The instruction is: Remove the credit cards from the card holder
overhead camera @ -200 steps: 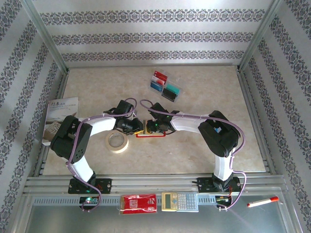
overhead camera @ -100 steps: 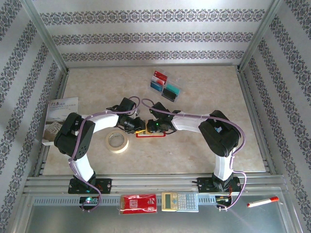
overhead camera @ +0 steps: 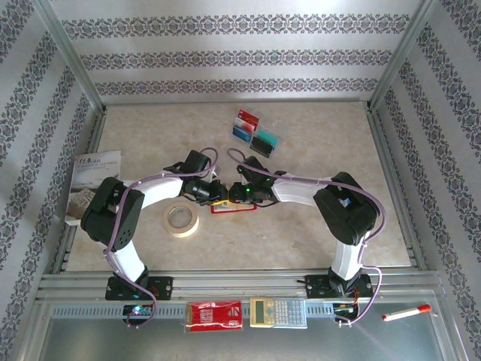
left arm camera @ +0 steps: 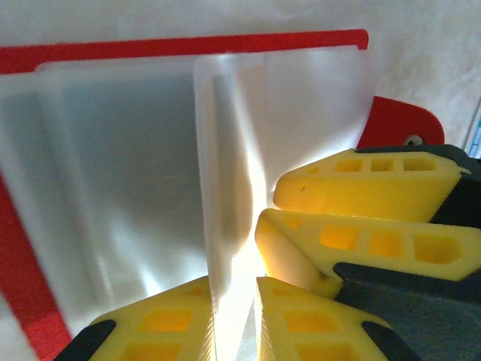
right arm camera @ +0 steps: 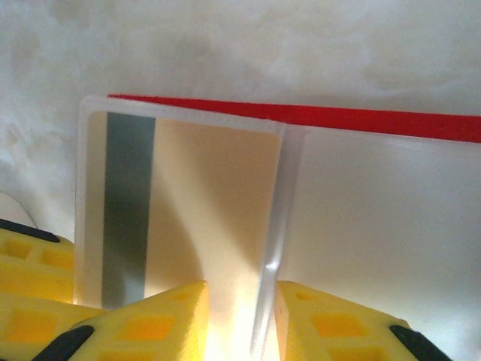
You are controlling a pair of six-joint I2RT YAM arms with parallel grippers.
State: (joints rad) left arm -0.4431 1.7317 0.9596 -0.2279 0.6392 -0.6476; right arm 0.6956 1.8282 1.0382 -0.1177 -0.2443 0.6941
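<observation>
One yellow-orange card sits pocketed in the single card holder at centre. Of two grippers, the left gripper pinches the holder's clear pocket leaf. The right gripper stands narrow astride the pocket seam, grip not discernible. Risk: the light holder may lift or slide with the leaf, keeping the card inside.
</observation>
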